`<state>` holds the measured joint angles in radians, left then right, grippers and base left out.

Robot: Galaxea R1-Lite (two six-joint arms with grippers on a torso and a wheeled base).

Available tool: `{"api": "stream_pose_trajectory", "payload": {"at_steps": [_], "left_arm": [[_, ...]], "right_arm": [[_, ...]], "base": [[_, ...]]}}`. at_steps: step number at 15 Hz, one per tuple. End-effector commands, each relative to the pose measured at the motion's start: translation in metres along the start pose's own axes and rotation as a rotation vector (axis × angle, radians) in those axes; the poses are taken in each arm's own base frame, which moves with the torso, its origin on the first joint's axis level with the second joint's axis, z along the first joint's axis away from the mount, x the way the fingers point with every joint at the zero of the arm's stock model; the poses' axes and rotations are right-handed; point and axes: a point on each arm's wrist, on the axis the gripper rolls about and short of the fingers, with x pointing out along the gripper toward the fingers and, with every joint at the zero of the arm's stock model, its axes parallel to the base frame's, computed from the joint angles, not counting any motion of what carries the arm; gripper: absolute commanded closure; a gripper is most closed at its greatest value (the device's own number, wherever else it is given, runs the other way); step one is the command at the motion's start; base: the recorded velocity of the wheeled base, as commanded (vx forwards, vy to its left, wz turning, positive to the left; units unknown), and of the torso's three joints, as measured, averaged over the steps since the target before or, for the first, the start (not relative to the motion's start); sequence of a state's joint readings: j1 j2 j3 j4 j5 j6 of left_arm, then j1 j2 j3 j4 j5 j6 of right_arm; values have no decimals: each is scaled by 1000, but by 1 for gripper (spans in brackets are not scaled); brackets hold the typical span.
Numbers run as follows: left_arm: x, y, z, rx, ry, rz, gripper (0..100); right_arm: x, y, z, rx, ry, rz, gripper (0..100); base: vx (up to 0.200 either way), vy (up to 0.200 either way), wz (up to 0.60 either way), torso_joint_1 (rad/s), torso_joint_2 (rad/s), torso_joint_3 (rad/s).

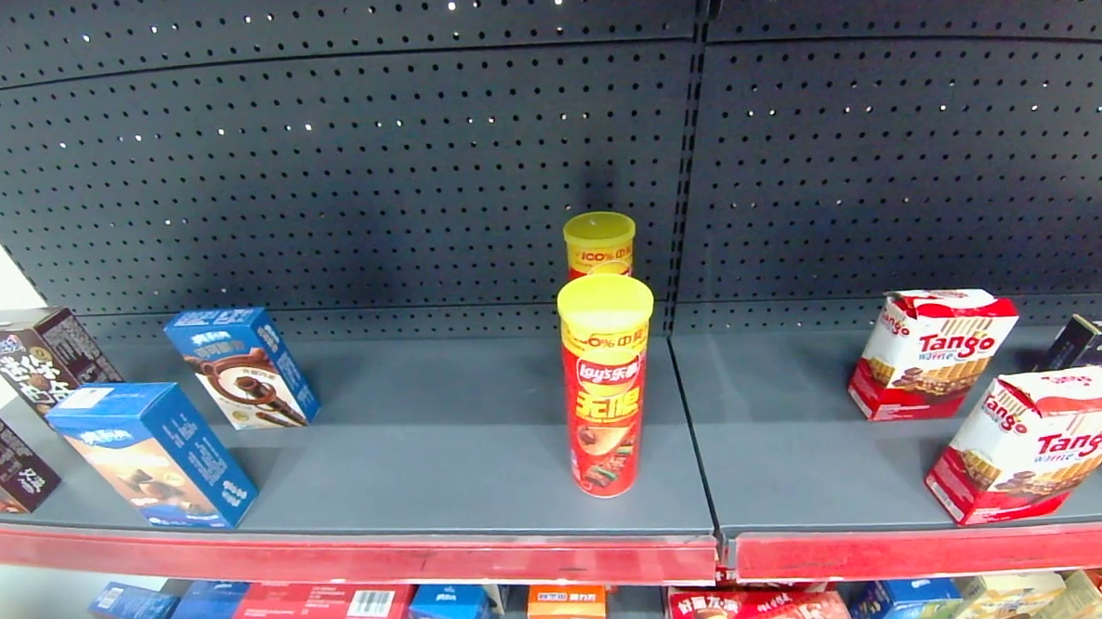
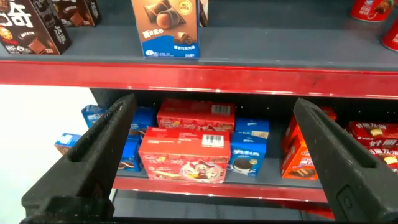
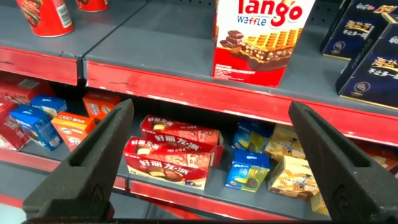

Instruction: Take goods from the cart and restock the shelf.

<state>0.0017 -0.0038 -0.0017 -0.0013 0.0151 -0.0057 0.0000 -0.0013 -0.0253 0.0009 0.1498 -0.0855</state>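
Two red chip cans with yellow lids stand one behind the other at the middle of the grey shelf [image 1: 446, 463]: the front can [image 1: 606, 395] and the rear can [image 1: 599, 244]. My left gripper [image 2: 214, 165] is open with nothing between its fingers, facing the red shelf edge and the lower shelf's boxes. My right gripper [image 3: 211, 165] is open and holds nothing either; it faces the shelf front below a red-and-white wafer box [image 3: 260, 37]. The base of a can [image 3: 45, 15] stands on the shelf to one side.
Blue boxes [image 1: 153, 452] and dark boxes [image 1: 37, 355] line the shelf's left end. Red-and-white wafer boxes [image 1: 1031, 442] and dark boxes stand at the right. The lower shelf holds red [image 2: 183, 155], blue and orange boxes. A black pegboard wall [image 1: 340, 170] backs the shelf.
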Motion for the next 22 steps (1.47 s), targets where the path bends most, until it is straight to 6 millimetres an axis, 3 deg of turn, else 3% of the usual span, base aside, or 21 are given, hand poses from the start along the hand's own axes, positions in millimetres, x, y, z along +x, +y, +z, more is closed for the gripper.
{"api": "stream_pose_trajectory", "payload": {"at_steps": [1, 7, 22], "left_arm": [[0, 0, 0, 7, 5, 0, 0], [0, 0, 0, 79, 3, -11, 0], [0, 0, 0, 66, 5, -6, 0]], "right_arm": [[0, 0, 0, 1, 1, 1, 0], [0, -1, 0, 1, -8, -40, 0], [1, -1, 0, 0, -6, -40, 0]], "base": [[0, 0, 0, 0, 0, 0], [0, 0, 0, 0, 0, 0], [0, 0, 0, 0, 0, 0]]}}
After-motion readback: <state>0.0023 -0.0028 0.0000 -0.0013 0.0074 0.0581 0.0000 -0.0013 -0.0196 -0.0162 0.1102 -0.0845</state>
